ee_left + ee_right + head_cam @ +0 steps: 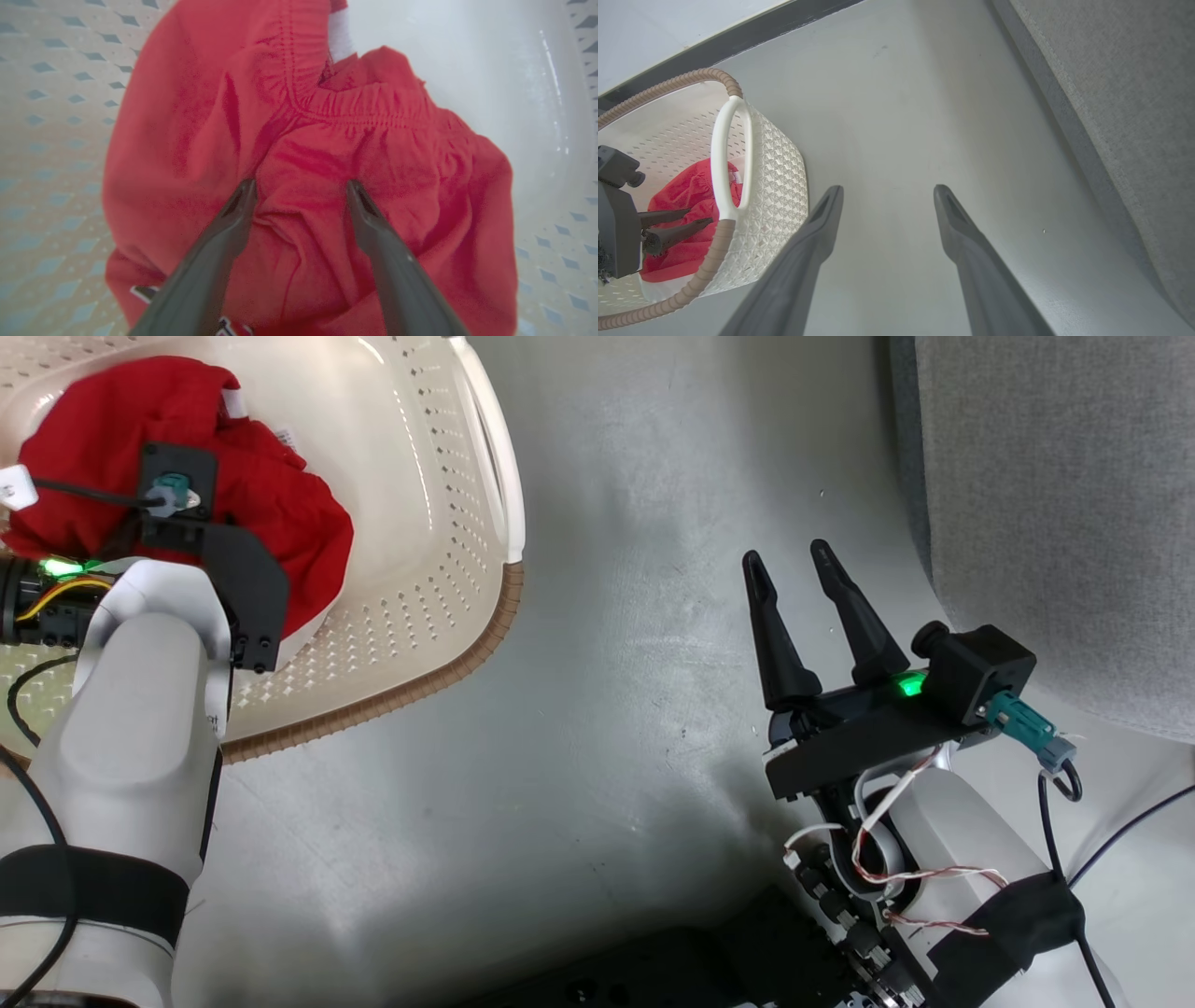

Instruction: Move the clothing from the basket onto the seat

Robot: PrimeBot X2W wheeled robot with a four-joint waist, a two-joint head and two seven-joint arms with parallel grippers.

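Observation:
The red clothing [271,495] lies bunched in the cream basket [439,476] at the upper left of the head view. My left arm [140,691] reaches down into the basket. In its wrist view the left gripper [301,183] stands open, fingertips right at the red clothing [196,116], one on each side of a fold, with no grip closed. My right gripper [787,553] hangs open and empty over the grey floor, between the basket and the grey seat [1055,523]. The right wrist view has the right gripper [888,187], the basket [770,186], the clothing [686,196], the left gripper [700,215] and the seat [1134,93].
Grey floor [607,616] spreads between basket and seat. The basket's white handle [731,154] stands up on the side facing the right arm. My dark base [672,961] and loose cables [1120,831] sit at the bottom. A dark skirting strip [738,32] runs behind the basket.

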